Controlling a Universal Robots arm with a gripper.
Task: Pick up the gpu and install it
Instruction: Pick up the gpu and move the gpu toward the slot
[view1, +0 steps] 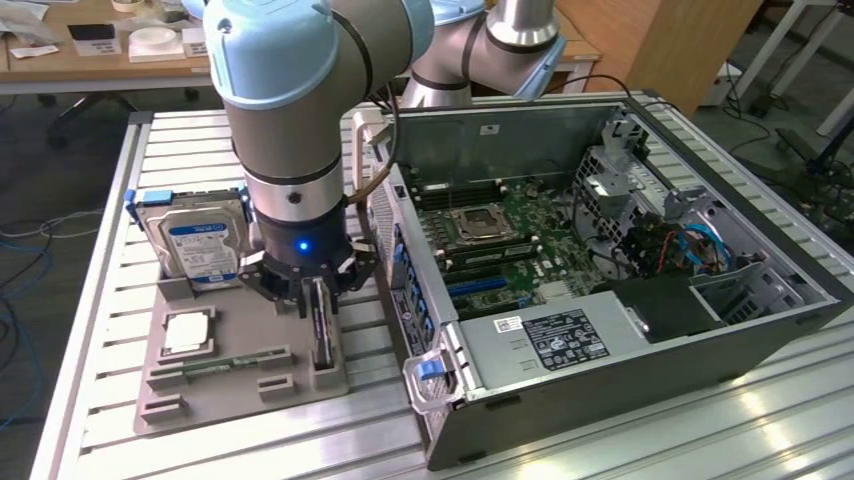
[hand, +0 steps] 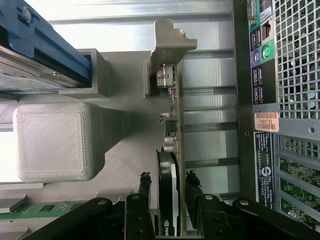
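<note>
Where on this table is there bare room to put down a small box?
Two patches of the table are bare: the strip in front of the grey tray, at the exterior view's lower edge, and the slats behind the hard drive. It is crowded between the tray and the computer case, where the open gripper straddles the gpu.

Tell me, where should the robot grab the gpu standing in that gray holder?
Its top edge, from straight above. The gpu stands on edge in a slot of the gray holder, so only its upper part is free. It is thin and flat, so the jaws should press its two broad faces.
</note>
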